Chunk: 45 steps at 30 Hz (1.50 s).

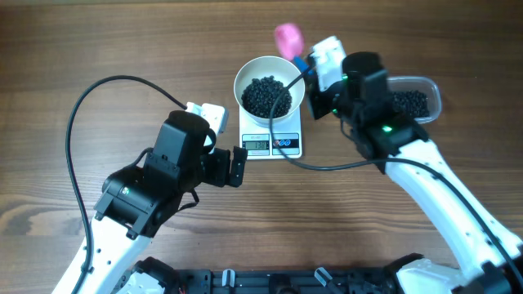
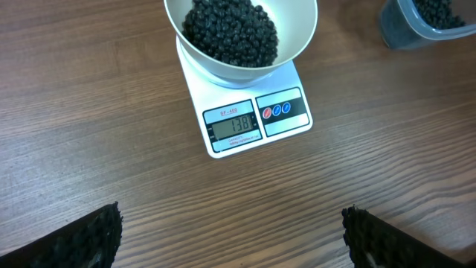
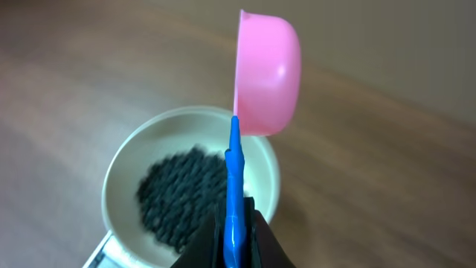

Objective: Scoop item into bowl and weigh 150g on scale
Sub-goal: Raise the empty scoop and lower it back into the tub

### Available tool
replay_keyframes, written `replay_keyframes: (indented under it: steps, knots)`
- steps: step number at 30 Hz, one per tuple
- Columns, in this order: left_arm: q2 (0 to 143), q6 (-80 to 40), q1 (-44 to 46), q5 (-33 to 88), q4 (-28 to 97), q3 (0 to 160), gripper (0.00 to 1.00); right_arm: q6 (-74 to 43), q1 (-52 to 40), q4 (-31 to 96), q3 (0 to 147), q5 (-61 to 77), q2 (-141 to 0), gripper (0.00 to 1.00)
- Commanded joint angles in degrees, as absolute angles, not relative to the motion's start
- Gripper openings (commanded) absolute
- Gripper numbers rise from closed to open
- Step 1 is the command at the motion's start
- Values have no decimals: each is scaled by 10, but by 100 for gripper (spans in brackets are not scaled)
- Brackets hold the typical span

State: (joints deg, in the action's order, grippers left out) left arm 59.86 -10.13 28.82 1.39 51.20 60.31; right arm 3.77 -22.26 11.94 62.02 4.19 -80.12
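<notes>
Two claws in view over a wooden surface (image 1: 82, 49).

Left claw (image 1: 237, 166): lower left of centre in the overhead view, jaws spread wide, holding nothing. Its wrist view shows the two dark fingertips (image 2: 97, 238) at the bottom corners of the frame, with bare wood between them. It sits just left of the scale and is not touching it.

Right claw (image 3: 234, 238): clamped shut on the blue handle (image 3: 234, 179) of a pink scoop (image 3: 268, 71). The handle runs straight up the frame from the claw. The scoop's cup is turned on its side, mouth facing frame left, and seen edge-on, so I cannot tell what is inside it. From overhead, the scoop sits just past the bowl's upper right rim.

Bowl (image 1: 242, 82): white and round, resting on the scale (image 1: 290, 147), upper centre of the overhead frame. A heap of beads (image 1: 265, 95) lies in its bottom, well below the rim.

Scale: white and flat. Its display (image 2: 234, 125) faces the bottom of the frame, with digits that look like 138 and coloured buttons to their right.

Tub (image 1: 431, 86): clear plastic, at right of the overhead frame, partly hidden by the right arm, with more dark beads inside.

Cable (image 1: 286, 98): black, crosses over the bowl's right side in the overhead view.
</notes>
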Motion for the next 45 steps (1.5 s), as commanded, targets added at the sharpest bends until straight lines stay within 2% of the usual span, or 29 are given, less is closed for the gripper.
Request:
replay_keyframes:
  steps: [1,6,12,19,22,27,30,38,45]
  knots:
    - [597,-93,290,17,511,603,100,13,-155,127,626,-52,-728,4]
    - [597,-93,290,17,511,603,100,-9,-28,230,626,-55,-688,4]
    - [597,-93,290,17,511,603,100,-17,58,318,626,-55,-691,4]
    - [597,-93,290,17,511,603,100,-17,75,334,623,-53,-699,4]
    - [597,-93,290,17,511,603,100,-17,75,300,623,3,-728,4]
    - [597,-93,290,17,511,603,100,-18,75,94,623,135,-820,4]
    - [597,-93,290,17,511,603,100,-83,75,9,623,184,-883,4]
    - [597,-93,290,17,511,603,100,-211,75,-17,623,181,-904,4]
    - [597,-93,290,17,511,603,100,-210,75,-23,623,181,-904,4]
